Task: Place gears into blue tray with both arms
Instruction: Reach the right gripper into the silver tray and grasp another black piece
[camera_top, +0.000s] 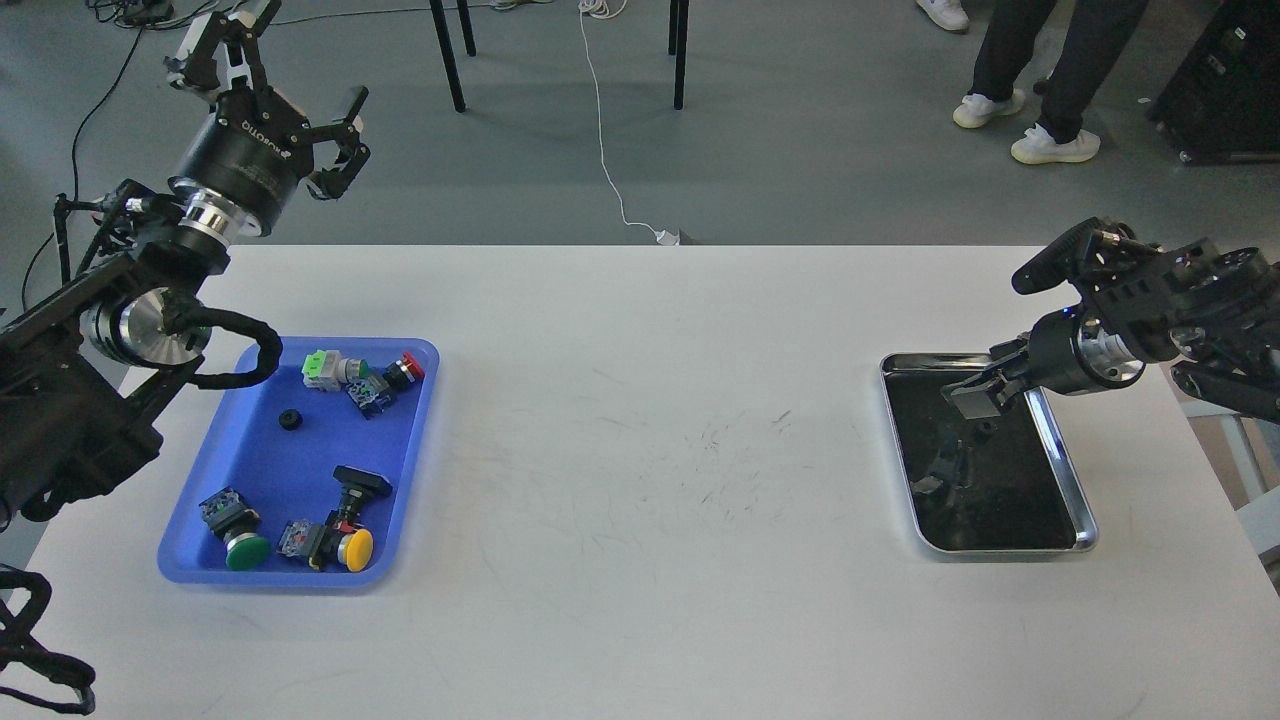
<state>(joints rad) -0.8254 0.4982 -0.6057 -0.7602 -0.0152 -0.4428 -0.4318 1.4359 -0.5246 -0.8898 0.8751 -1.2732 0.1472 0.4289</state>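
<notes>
The blue tray (262, 480) lies on the left of the white table. One small black gear (291, 420) rests in its upper half among push-button switches. A second gear (985, 428) lies on the dark floor of the steel tray (1085, 520) at the right. My left gripper (290, 78) is raised beyond the table's far left corner, well above and behind the blue tray, open and empty. My right gripper (975, 392) reaches in from the right and hangs over the steel tray's far end, just above that gear, its fingers apart with nothing in them.
Several push-button switches with green (245, 550), yellow (357, 548) and red (408, 366) caps share the blue tray. On the floor beyond the table are chair legs (448, 55), a white cable (603, 140) and a person's legs (1040, 80).
</notes>
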